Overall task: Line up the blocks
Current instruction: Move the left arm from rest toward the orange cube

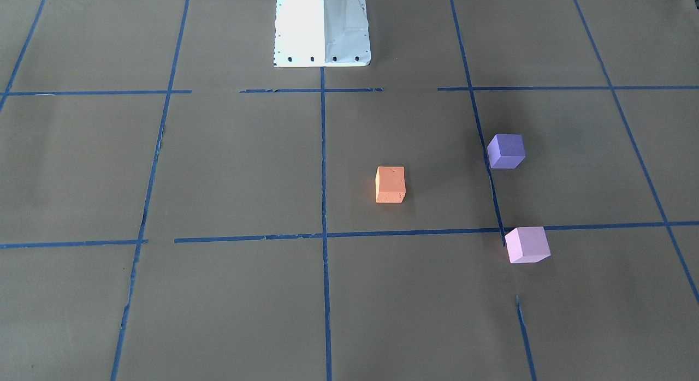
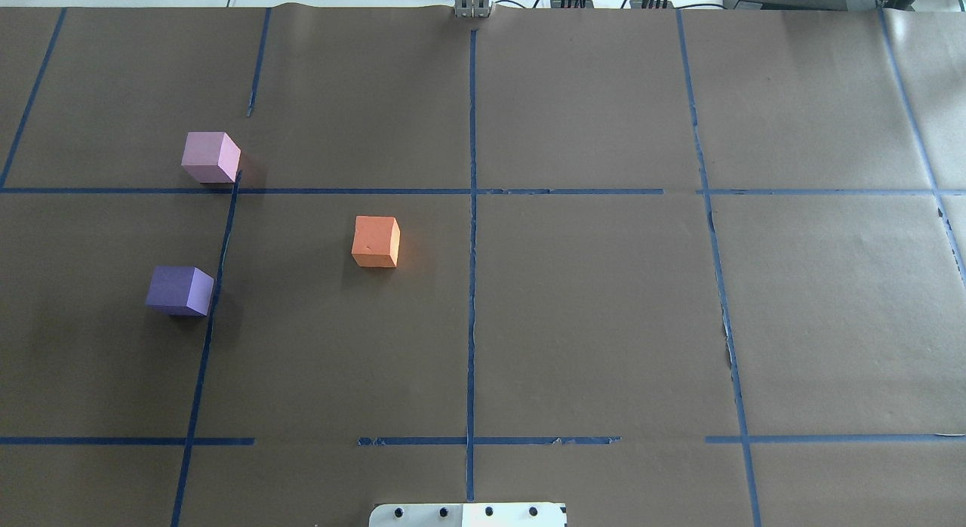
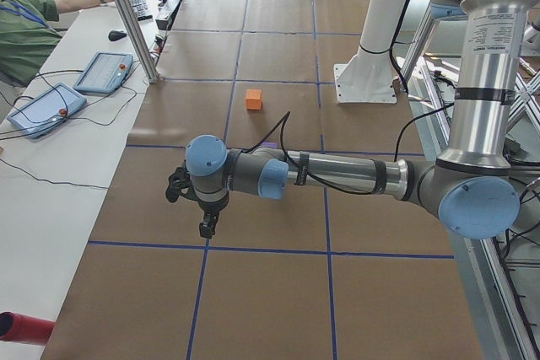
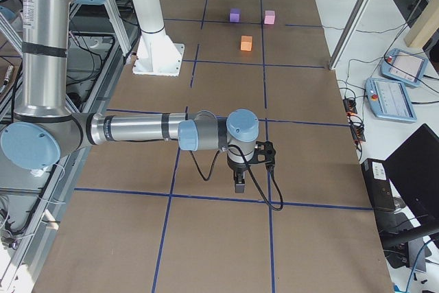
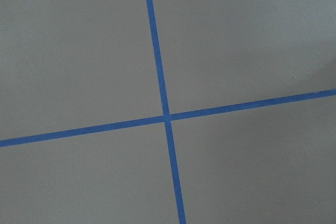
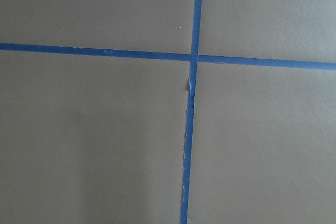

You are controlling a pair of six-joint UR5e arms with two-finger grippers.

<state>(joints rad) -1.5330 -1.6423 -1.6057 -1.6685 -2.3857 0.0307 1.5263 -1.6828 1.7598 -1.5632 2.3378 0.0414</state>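
**Three blocks loose on the robot's left half, both grippers well apart from them**

Read on the overhead view, with twelve o'clock away from the robot, the orange block (image 2: 375,241) sat just left of the table's (image 2: 604,323) centre tape line (image 2: 472,285). The pale pink-lilac block (image 2: 211,157) lay at its ten o'clock and the violet block (image 2: 179,291) at its eight o'clock. All three stood apart, none touching. Violet and pink nearly formed a line running six to twelve, with orange off at its three o'clock. As cubes they had no long axis, though each sat turned a little against the tape grid.

The left gripper (image 3: 207,227) hung above the table beyond the overhead view's left edge, so the blocks probably lay towards its three o'clock. It seemed the nearer one. The right gripper (image 4: 239,184) hung at the opposite end, with the blocks far off. Only the side views showed either gripper, so I cannot tell whether the jaws were apart or together.

Bare table lay round every block, and the far edge at twelve o'clock was well clear of pink.
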